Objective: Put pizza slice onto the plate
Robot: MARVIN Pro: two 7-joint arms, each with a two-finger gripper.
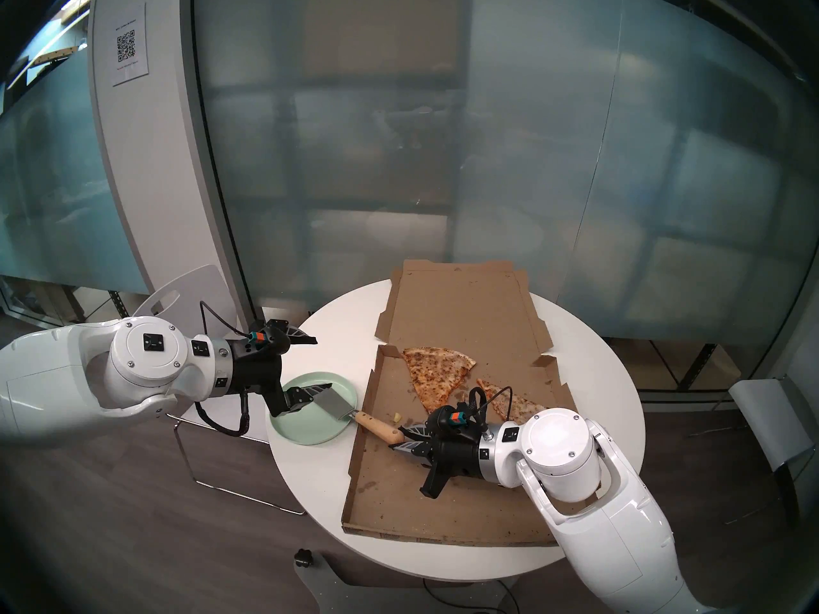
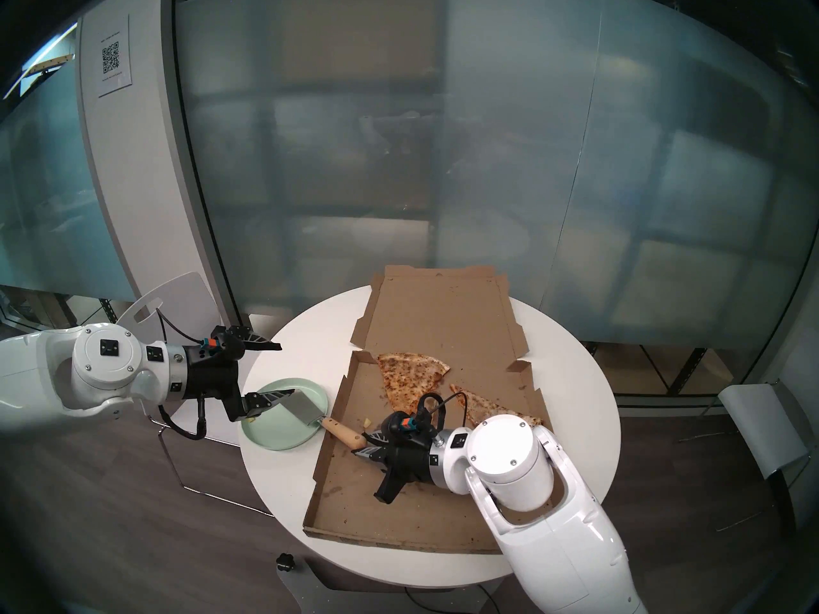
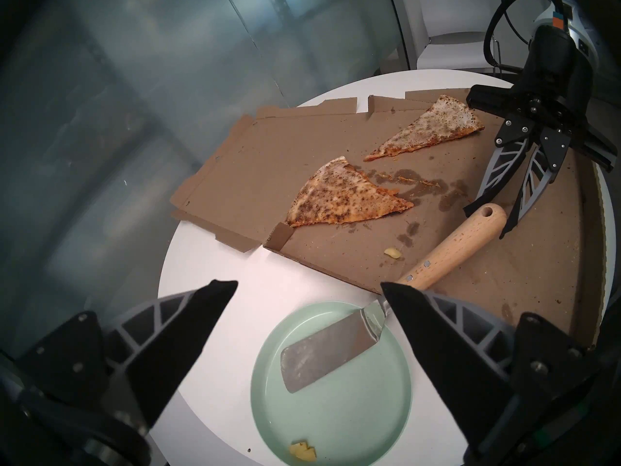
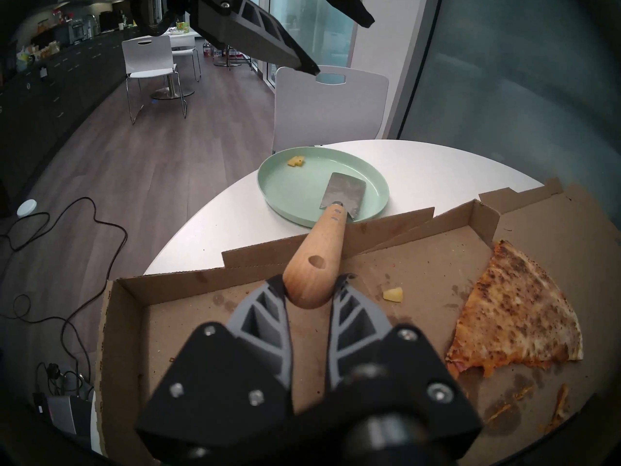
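Right wrist view puts me almost on top of the right gripper (image 4: pixel 311 288): its two grey ribbed fingers (image 4: pixel 265 307) are pressed in on the rounded butt of a spatula's wooden handle (image 4: pixel 319 253), one on each side, clamped tight. From there the spatula (image 1: pixel 354 411) runs out over the side wall of the open pizza box (image 1: pixel 443 502), and its steel blade (image 4: pixel 344 193) lies over the pale green plate (image 4: pixel 279 199), close to or on the plate's floor. The plate sits on the white round table (image 1: pixel 310 489) just beside the box and carries only a small yellow crumb (image 4: pixel 295 161) near its far rim.

The pizza slice (image 3: pixel 433 127), the long pale one, lies flat inside the box, behind and beside the right gripper rather than in front of its fingertips, well apart from the plate. From the head camera the right wrist covers part of it (image 1: pixel 509 400). A wider, browner slice (image 1: pixel 436 374) lies nearer the box's hinge, and another yellow scrap (image 1: pixel 395 417) sits on the cardboard close to the handle.

Over on the other side, the left gripper (image 1: pixel 321 363) hangs above the plate with its fingers spread wide, nothing between them; the lower fingertip (image 1: pixel 321 386) hovers over the plate near the blade, whether touching it I cannot tell.
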